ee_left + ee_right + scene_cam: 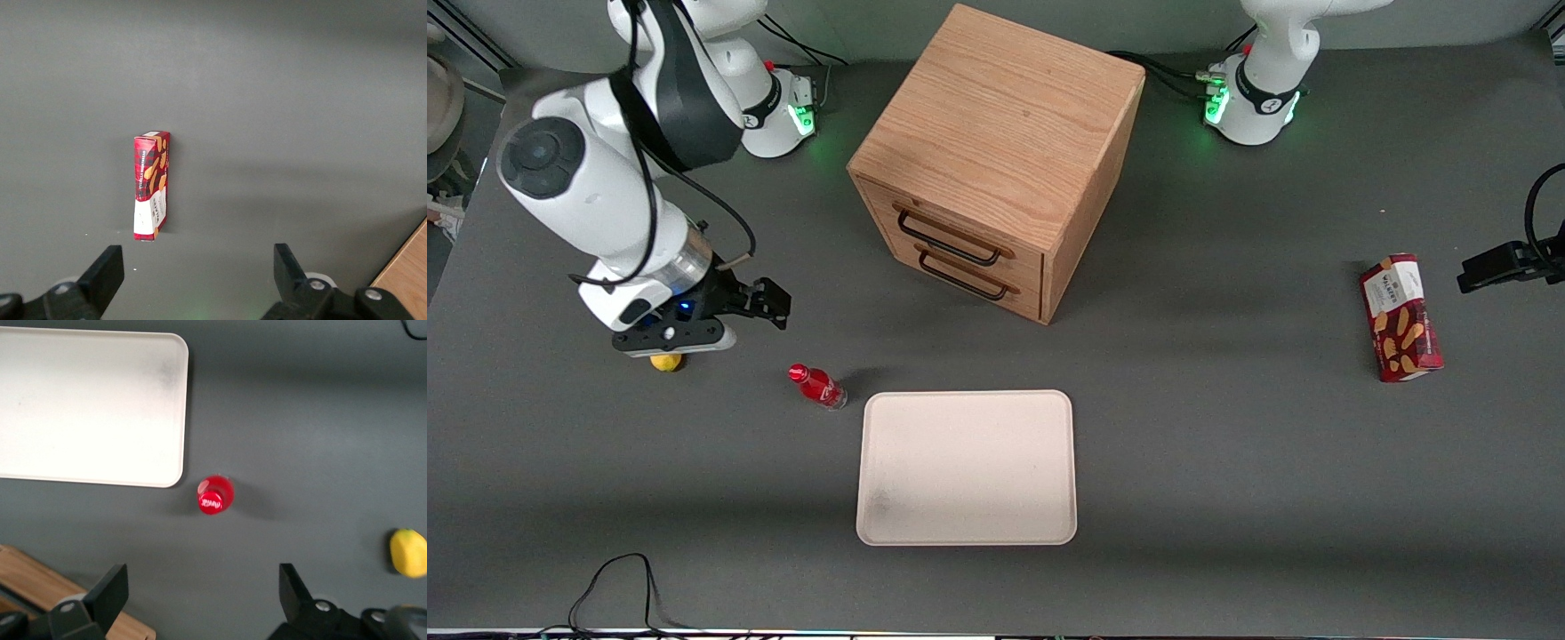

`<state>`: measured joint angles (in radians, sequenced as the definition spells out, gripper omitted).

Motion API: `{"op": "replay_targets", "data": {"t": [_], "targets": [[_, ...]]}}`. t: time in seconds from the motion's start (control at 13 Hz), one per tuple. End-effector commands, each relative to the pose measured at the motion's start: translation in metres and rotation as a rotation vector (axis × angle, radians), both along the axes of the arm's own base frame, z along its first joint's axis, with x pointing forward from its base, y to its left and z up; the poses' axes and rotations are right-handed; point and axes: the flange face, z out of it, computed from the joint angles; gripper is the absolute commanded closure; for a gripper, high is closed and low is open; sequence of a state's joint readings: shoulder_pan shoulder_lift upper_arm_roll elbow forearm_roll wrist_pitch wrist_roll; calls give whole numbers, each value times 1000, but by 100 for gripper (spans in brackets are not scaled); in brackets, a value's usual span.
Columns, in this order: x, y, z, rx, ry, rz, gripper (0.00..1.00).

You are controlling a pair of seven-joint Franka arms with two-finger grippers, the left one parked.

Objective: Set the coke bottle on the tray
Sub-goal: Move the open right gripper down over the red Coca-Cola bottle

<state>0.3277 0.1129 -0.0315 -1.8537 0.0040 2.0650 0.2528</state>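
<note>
Red and small, the coke bottle [815, 386] stands upright on the dark grey bench [1227, 462], its cap tipped slightly away from the tray [967, 468] as the front camera sees it. It sits just beside the tray's corner, the one farther from the front camera and toward the working arm's end of the bench, close to the rim but apart from it. From the wrist camera the bottle [215, 496] shows cap-up, with the tray's rounded corner [160, 463] near it; the gap between them is narrow.

The pale beige-pink tray lies flat near the middle of the bench, toward the edge closest to the front camera, with a faint dark smudge in one corner.

The hand [769, 300] hovers above the bench, farther from the front camera than the bottle and well apart from it. Its fingers [110, 593] are spread wide and grasp nothing. A lemon [665, 362] lies on the bench beneath the wrist, mostly hidden by it.

A wooden drawer cabinet [996, 160] stands farther from the front camera than the tray, two dark handles on its front. A red snack box [1400, 317] lies toward the parked arm's end of the bench, probably on its broad side.
</note>
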Motion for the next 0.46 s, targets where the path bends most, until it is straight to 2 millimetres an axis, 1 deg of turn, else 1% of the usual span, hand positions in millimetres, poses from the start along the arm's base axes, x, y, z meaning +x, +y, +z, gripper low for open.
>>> {"op": "replay_targets", "data": {"t": [0.0, 0.08, 0.38], "targets": [[-4, 1, -31, 26, -44, -21, 0], [-2, 1, -44, 28, -57, -20, 0], [7, 4, -81, 40, -100, -22, 0]]}}
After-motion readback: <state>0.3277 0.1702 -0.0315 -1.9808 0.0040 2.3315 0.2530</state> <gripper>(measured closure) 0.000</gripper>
